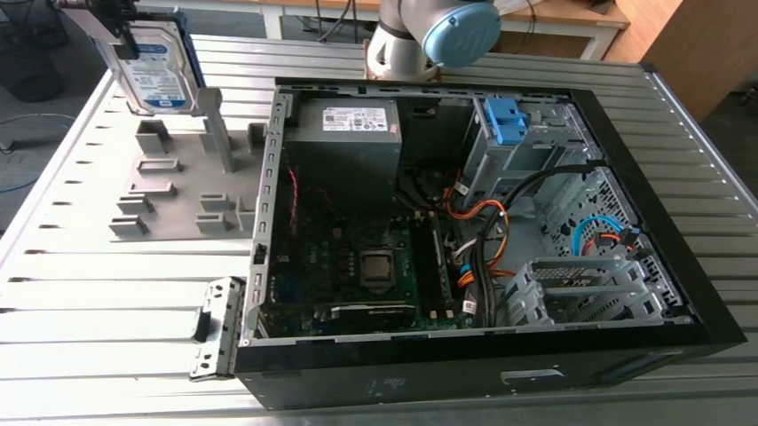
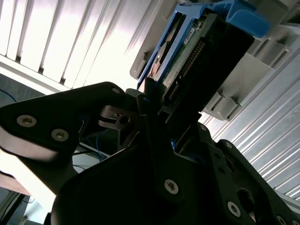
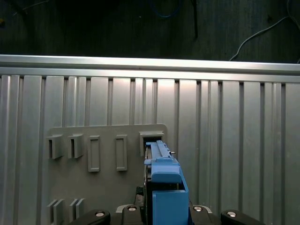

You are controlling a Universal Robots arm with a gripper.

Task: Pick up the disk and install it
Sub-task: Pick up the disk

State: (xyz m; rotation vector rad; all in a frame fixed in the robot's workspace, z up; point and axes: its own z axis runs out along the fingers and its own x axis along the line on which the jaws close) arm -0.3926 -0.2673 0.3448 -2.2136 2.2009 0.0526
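The disk, a silver drive with a white-and-blue label in a blue bracket, hangs upright at the exterior view's far left, above the grey holder plate. My gripper is shut on its upper edge. In the second wrist view the dark fingers clamp the disk by its connector end. The first wrist view looks down along the disk's blue bracket to the plate's slot just below, with the gripper in the foreground.
An open black computer case lies on the ribbed metal table at the exterior view's right. Inside are a grey power-supply box, a motherboard, cables and a metal drive cage with a blue latch. The arm's base stands behind the case.
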